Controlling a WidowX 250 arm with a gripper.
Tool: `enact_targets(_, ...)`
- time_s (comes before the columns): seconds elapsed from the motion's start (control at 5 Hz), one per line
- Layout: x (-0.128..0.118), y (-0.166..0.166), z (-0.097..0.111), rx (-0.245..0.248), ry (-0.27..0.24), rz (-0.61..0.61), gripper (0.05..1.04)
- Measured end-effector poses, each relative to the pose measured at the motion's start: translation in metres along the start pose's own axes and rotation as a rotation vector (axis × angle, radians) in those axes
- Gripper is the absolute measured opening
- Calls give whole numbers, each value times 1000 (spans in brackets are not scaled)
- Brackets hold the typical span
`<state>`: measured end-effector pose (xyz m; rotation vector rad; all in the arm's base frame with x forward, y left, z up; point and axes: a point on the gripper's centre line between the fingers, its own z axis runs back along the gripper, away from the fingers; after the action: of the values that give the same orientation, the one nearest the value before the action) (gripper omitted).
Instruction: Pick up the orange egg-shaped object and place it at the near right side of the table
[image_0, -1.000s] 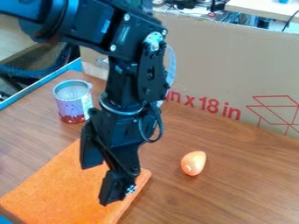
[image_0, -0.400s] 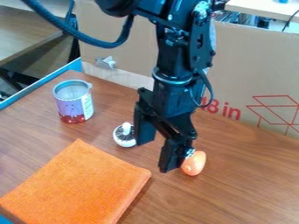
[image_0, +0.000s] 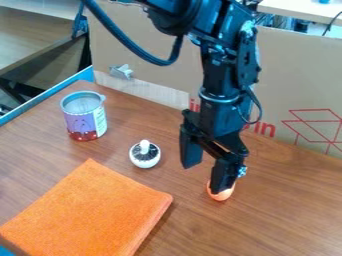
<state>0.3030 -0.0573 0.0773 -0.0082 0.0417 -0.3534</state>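
"Change?"
"My claw (image_0: 207, 168) swung from over the cloth (image_0: 87, 210) to the egg (image_0: 220, 196)."
"Grip?"
"Fingers wide apart, empty. Egg just below, partly behind one finger; probably reachable now."

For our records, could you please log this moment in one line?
Gripper: open, one finger partly hiding egg; can: upright; cloth: flat

A gap separates can (image_0: 83, 121) from white toy (image_0: 145, 159).
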Motion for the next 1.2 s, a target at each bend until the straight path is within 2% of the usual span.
enact_targets(0.2, 16, 2, -10, -8, 14, 12, 1001)
enact_targets(0.6, 30, 7, -29, 0, 67, 53, 1001)
enact_targets(0.8, 34, 6, -43, -18, 98, 64, 1001)
enact_targets(1.0, 36, 4, -52, -32, 109, 76, 948)
enact_targets(1.2, 36, 4, -53, -25, 99, 88, 698)
